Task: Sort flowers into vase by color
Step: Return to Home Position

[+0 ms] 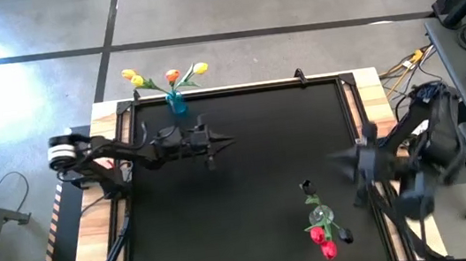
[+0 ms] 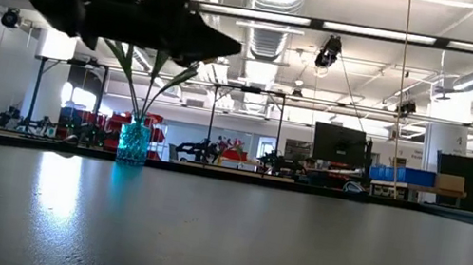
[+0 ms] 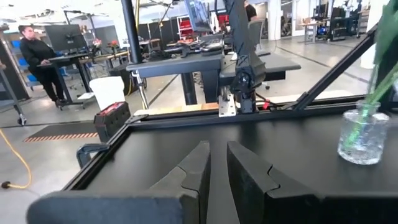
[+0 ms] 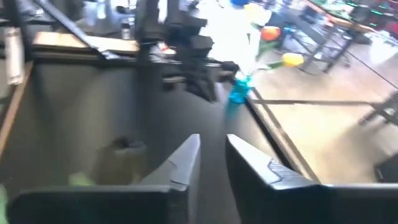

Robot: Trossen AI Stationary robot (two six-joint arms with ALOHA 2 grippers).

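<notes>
A blue vase stands at the table's far edge and holds yellow and orange tulips; the low view shows the blue vase too. A clear glass vase near the right front holds red tulips and dark tulips. My left gripper hovers right of the blue vase, pointing right, its fingers a narrow gap apart and empty. My right gripper hangs blurred just above and right of the clear vase, narrowly open and empty.
The black table top has a raised frame and wooden side strips. In the left wrist view the clear vase stands ahead, off to one side. A person stands at a desk beyond the table.
</notes>
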